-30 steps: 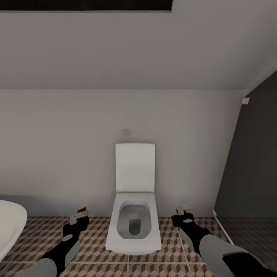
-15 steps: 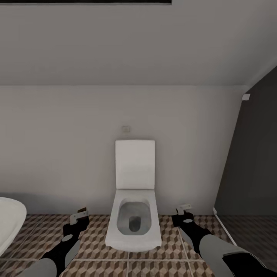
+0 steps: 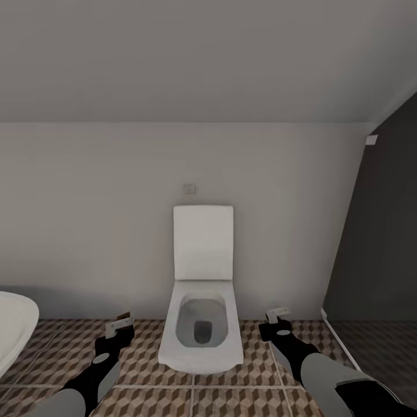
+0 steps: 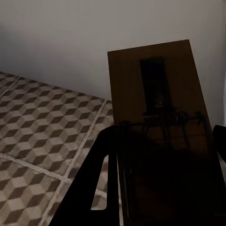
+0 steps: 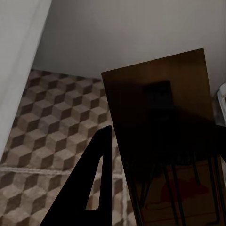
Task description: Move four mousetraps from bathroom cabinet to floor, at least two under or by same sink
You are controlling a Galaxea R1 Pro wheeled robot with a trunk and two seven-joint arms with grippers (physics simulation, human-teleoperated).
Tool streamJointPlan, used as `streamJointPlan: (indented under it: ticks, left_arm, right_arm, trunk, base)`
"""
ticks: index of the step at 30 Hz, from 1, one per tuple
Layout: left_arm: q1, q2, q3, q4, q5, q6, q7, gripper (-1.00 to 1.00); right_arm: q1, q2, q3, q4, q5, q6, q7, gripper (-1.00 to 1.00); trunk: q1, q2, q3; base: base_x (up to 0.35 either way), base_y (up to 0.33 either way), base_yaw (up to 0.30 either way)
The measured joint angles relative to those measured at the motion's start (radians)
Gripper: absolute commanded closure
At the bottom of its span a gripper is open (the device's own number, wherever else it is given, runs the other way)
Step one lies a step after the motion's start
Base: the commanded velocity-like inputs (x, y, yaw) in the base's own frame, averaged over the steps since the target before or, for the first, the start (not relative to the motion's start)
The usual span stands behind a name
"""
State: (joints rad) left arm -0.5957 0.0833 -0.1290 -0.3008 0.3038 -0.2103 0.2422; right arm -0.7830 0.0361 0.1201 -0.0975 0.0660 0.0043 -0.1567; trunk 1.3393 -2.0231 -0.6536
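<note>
The camera has tipped down a little; both jaws pinch light, stiff, flat dark-brown wooden mousetraps (image 4: 155, 117) by one end

This is a home bathroom. A white toilet (image 3: 201, 333) stands at twelve o'clock with its lid (image 3: 203, 243) raised against a plain pale wall (image 3: 92, 220), a small flush plate (image 3: 189, 188) set above it. The bathroom floor (image 3: 139, 359) is tiled in a brown, beige and white cube pattern with pale grout. A curved white basin rim (image 3: 14, 333) shows at nine o'clock, and a dark panel (image 3: 382, 231) rises at three o'clock
</note>
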Motion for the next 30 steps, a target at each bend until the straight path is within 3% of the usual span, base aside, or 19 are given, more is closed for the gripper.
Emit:
streamJointPlan:
  ticks: [30]
  left_arm:
    - [0.001, 0.000, 0.000, 0.001, 0.000, 0.000, 0.000, 1.00]
  right_arm:
    - [0.000, -0.004, 0.002, 0.000, 0.001, -0.002, 0.000, 1.00]
  trunk:
    - [0.115, -0.210, -0.094]
  base:
    - [0.000, 0.000, 0.000]
